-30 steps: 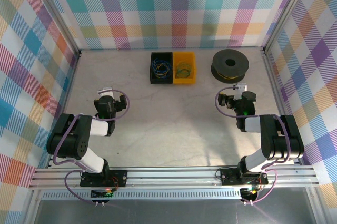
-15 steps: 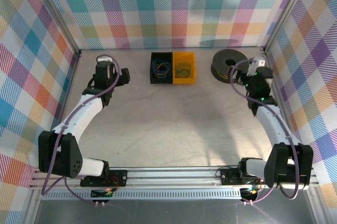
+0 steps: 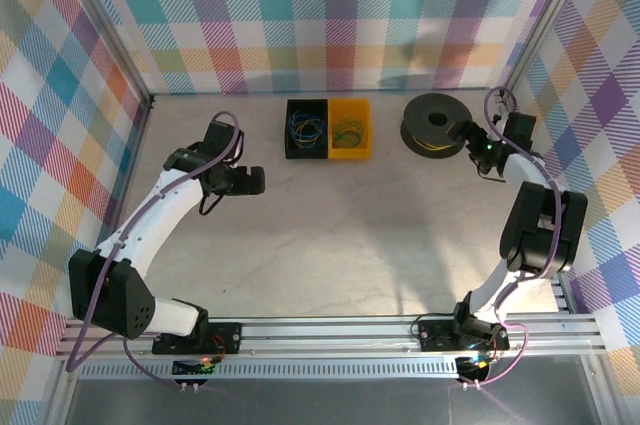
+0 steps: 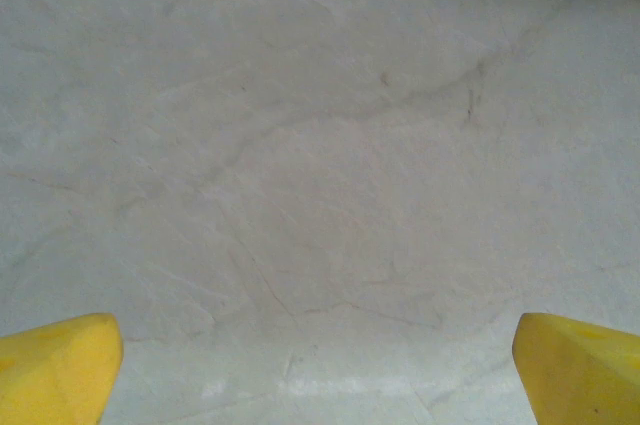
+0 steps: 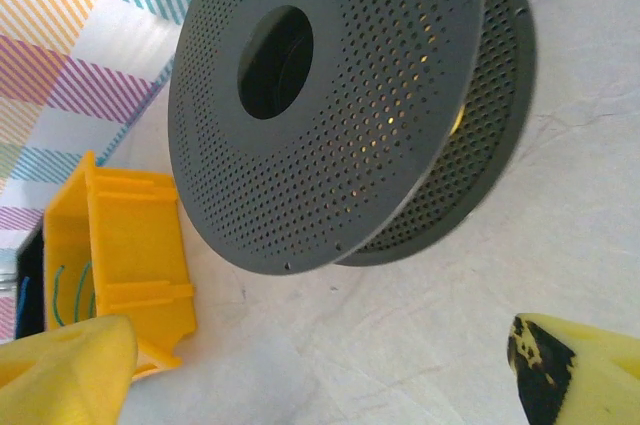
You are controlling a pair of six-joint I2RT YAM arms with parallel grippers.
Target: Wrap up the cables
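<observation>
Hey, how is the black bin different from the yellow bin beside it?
The black bin holds mostly blue cables; the yellow bin holds yellow-green cables. The black bin sits on the left; the yellow bin is nearer the black spool. Both look the same size, stand side by side and are open on top.
</observation>
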